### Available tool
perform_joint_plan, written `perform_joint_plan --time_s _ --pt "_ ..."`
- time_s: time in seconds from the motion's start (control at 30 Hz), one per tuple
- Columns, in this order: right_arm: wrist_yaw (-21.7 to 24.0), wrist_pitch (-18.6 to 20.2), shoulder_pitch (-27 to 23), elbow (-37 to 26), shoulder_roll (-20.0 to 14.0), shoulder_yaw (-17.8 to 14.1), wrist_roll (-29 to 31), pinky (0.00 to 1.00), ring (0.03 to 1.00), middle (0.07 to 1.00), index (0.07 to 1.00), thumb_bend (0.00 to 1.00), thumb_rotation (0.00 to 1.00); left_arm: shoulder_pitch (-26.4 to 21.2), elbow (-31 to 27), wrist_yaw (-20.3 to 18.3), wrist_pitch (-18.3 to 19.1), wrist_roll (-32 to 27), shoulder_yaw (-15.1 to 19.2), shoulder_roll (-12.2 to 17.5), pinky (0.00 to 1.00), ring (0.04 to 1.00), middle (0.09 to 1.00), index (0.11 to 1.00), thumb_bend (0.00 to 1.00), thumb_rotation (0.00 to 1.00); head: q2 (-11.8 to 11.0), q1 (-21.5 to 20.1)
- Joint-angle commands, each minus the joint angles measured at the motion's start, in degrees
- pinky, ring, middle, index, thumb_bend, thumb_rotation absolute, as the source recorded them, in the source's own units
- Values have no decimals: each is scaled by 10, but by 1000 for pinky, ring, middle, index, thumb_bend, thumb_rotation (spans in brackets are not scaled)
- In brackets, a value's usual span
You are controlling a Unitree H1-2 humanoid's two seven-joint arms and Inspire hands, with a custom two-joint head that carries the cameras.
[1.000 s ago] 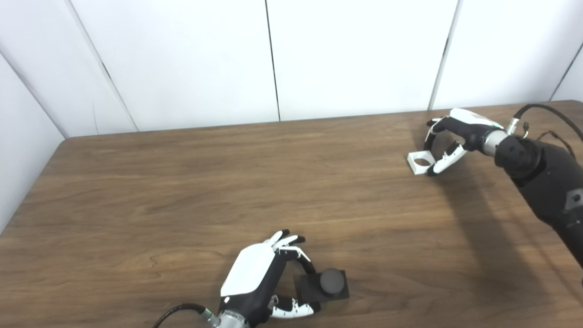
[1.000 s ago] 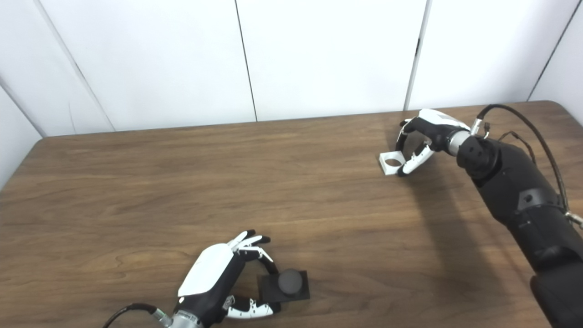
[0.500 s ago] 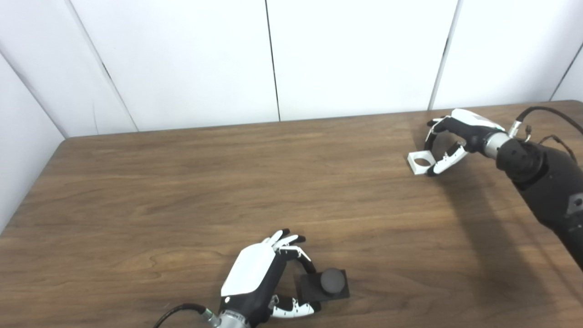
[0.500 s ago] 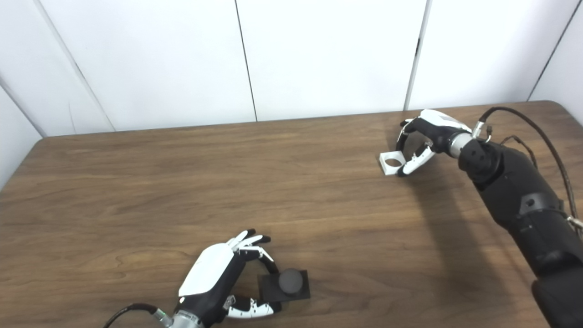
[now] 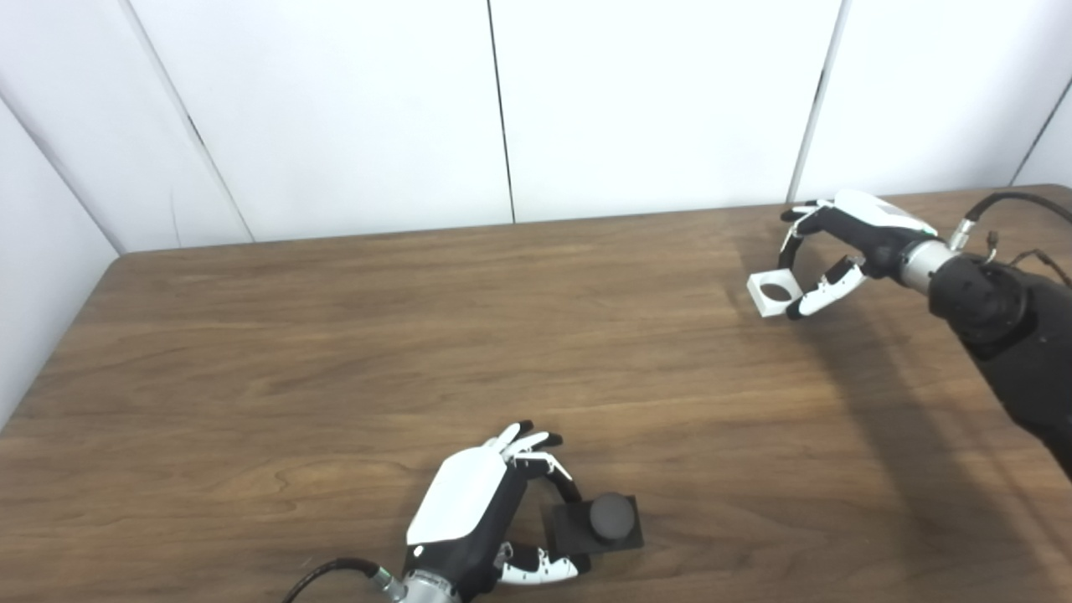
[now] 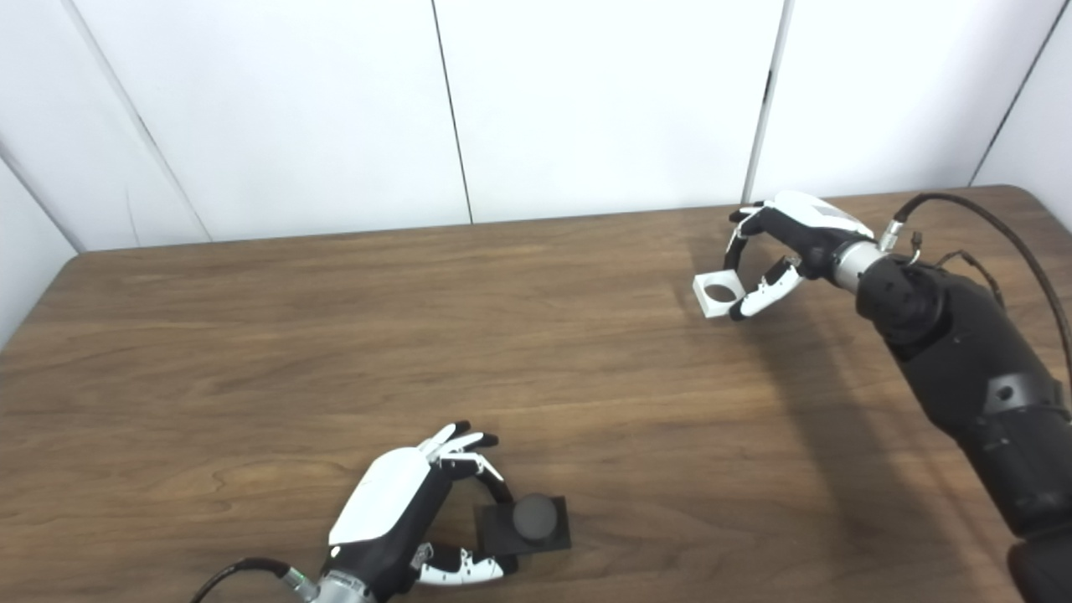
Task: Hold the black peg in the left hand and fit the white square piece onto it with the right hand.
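Observation:
The black peg point(image 5: 610, 516), a round post on a square black base, stands on the wooden table point(image 5: 335, 335) near the front edge. My left hand point(image 5: 477, 519) is shut on its base from the left, fingers and thumb on the base's sides. The white square piece point(image 5: 773, 292) with a round hole is at the far right, held just above the table. My right hand point(image 5: 837, 247) is shut on it, fingers on its far edge and thumb on its near right corner. The piece also shows in the right eye view point(image 6: 719, 293).
White wall panels stand behind the table's far edge. A black cable point(image 5: 1017, 201) runs along the right forearm. The table's left edge point(image 5: 59, 352) slants toward the front.
My right hand has lifted the white square piece slightly off the table and the right arm has risen. The left hand and the peg have not moved.

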Motion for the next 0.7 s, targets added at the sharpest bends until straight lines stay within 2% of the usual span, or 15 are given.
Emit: perform_joint_plan --time_s 0.0,0.3,0.57,0.67 --pt "4 -8 -20 -39 -17 -12 6 923 994 914 489 525 143 -3 10 6 -3 7 -1 -11 946 970 876 490 494 71 0 0" --pt "47 6 15 -175 -20 -30 27 943 1000 916 489 526 148 -4 15 6 -2 2 1 -14 968 969 872 490 494 71 0 -1" --pt "92 40 51 -317 -11 -47 67 930 1000 934 489 525 148 -8 17 4 -2 3 -1 -16 973 969 870 490 494 72 0 4" --pt "112 68 61 -375 -10 -47 73 915 1000 936 489 526 148 -9 18 5 -1 6 -1 -17 973 967 869 490 494 72 0 5"
